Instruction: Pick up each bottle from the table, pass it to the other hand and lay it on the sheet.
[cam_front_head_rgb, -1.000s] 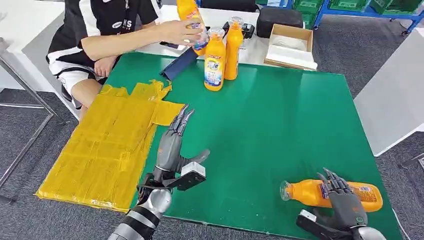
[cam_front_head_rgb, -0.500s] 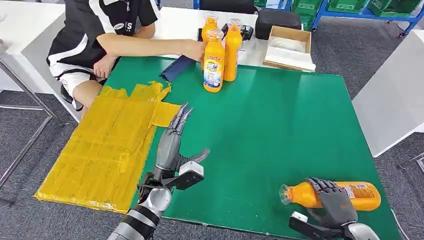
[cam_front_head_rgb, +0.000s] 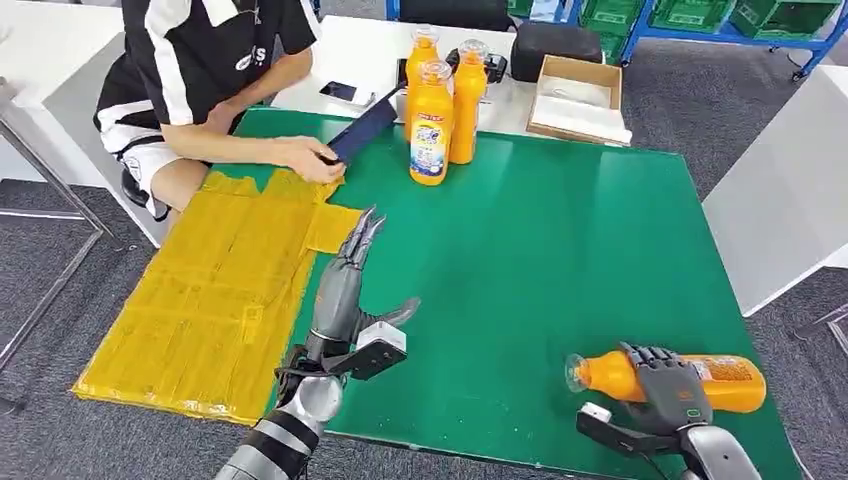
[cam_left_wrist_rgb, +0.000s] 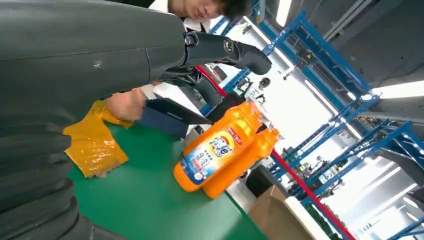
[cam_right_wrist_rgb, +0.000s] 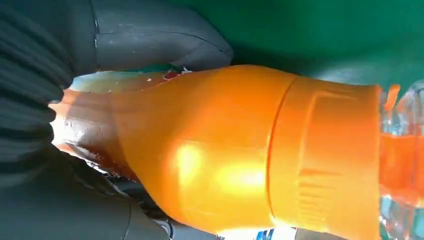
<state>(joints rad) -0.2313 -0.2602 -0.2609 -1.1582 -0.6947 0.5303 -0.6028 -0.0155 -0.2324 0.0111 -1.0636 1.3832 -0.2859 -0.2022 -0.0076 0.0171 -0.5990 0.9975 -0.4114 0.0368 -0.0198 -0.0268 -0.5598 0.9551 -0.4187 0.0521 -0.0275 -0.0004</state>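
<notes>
An orange bottle (cam_front_head_rgb: 612, 375) lies on its side at the near right of the green table (cam_front_head_rgb: 560, 250), neck pointing left. My right hand (cam_front_head_rgb: 668, 392) grips it round the middle; in the right wrist view its thumb (cam_right_wrist_rgb: 160, 42) and fingers wrap the bottle (cam_right_wrist_rgb: 225, 150). I cannot tell whether it is off the table. My left hand (cam_front_head_rgb: 343, 290) is held open and flat, fingers straight, just right of the yellow sheet (cam_front_head_rgb: 210, 300). Three more orange bottles (cam_front_head_rgb: 431, 125) stand upright at the far edge, and the left wrist view shows these bottles (cam_left_wrist_rgb: 215, 150) past my fingers (cam_left_wrist_rgb: 230, 50).
A person sits at the far left, one hand (cam_front_head_rgb: 305, 160) on a dark blue flat thing (cam_front_head_rgb: 362, 130) at the sheet's far corner. A cardboard box (cam_front_head_rgb: 580, 95), a black bag (cam_front_head_rgb: 555, 35) and a phone (cam_front_head_rgb: 338, 91) lie on the white table behind.
My right hand's fingers have curled round the lying bottle. The person set a third bottle upright behind the other two, then moved the hand down to the blue thing. My left hand stayed still.
</notes>
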